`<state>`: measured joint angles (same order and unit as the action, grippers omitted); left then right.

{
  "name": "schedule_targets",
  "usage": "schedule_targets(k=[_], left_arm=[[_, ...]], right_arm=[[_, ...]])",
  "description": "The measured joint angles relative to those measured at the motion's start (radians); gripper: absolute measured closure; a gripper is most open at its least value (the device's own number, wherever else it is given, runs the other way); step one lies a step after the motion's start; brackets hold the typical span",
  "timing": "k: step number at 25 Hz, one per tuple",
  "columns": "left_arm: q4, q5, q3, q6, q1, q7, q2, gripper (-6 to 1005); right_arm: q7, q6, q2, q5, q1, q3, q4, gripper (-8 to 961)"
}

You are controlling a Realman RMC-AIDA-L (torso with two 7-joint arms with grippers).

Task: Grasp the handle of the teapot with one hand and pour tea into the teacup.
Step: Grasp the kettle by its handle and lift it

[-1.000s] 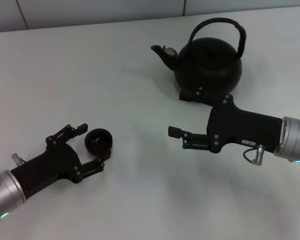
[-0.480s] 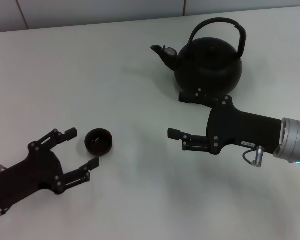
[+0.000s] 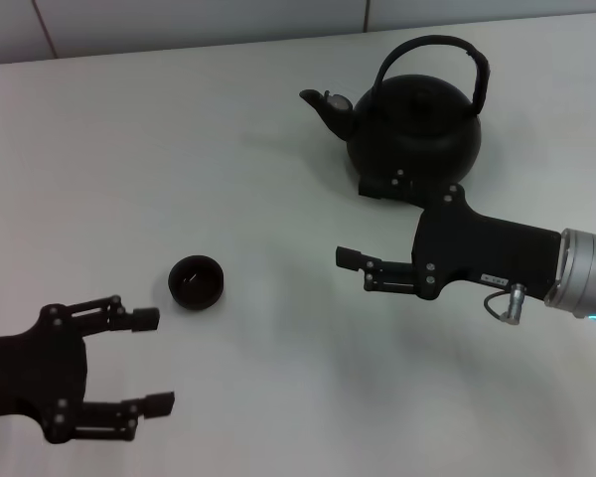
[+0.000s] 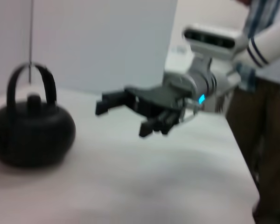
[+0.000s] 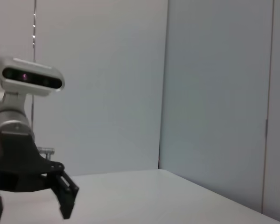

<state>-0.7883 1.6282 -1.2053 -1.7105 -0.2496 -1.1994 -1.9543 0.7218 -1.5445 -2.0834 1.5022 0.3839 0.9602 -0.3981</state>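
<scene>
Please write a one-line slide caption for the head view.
Open left hand near the small black teacup; open right hand beside the black teapot, handle not yet grasped.

**Layout on the table**

The teapot (image 3: 412, 129) stands at the far right of the table (image 3: 179, 149), spout (image 3: 323, 103) pointing left, handle (image 3: 437, 55) arching over its top. The teacup (image 3: 196, 281) sits nearer and well to the left, apart from the pot. The right gripper (image 3: 363, 229) lies just in front of the teapot, reaching left. The left gripper (image 3: 151, 361) is at the near left, just in front of the cup, not touching it.
</scene>
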Motion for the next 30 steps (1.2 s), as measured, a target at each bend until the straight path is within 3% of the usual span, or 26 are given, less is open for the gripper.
schedule_targets(k=[1, 4, 8, 12, 24, 30], left_arm=[[-0.097, 0.079, 0.008, -0.007, -0.001, -0.079, 0.0, 145], [-0.148, 0.147, 0.027, -0.004, -0.002, -0.086, -0.018, 145], [-0.162, 0.232, 0.14, 0.003, -0.016, -0.06, -0.059, 144], [-0.159, 0.263, 0.211, 0.002, -0.023, -0.019, -0.081, 144], [-0.149, 0.265, 0.231, -0.005, -0.025, -0.006, -0.098, 145], [-0.149, 0.265, 0.231, -0.006, -0.021, -0.01, -0.101, 145]], right_arm=[[0.0, 0.004, 0.0, 0.0, 0.0, 0.0, 0.0, 126], [0.0, 0.015, 0.0, 0.0, -0.001, -0.001, 0.007, 126], [0.0, 0.021, -0.003, -0.001, -0.011, -0.005, 0.009, 127], [-0.001, 0.022, -0.004, -0.002, -0.02, -0.038, 0.011, 126], [0.0, 0.022, -0.004, -0.006, -0.025, -0.06, 0.012, 125], [-0.028, 0.046, -0.002, -0.158, -0.032, -0.065, 0.075, 125]])
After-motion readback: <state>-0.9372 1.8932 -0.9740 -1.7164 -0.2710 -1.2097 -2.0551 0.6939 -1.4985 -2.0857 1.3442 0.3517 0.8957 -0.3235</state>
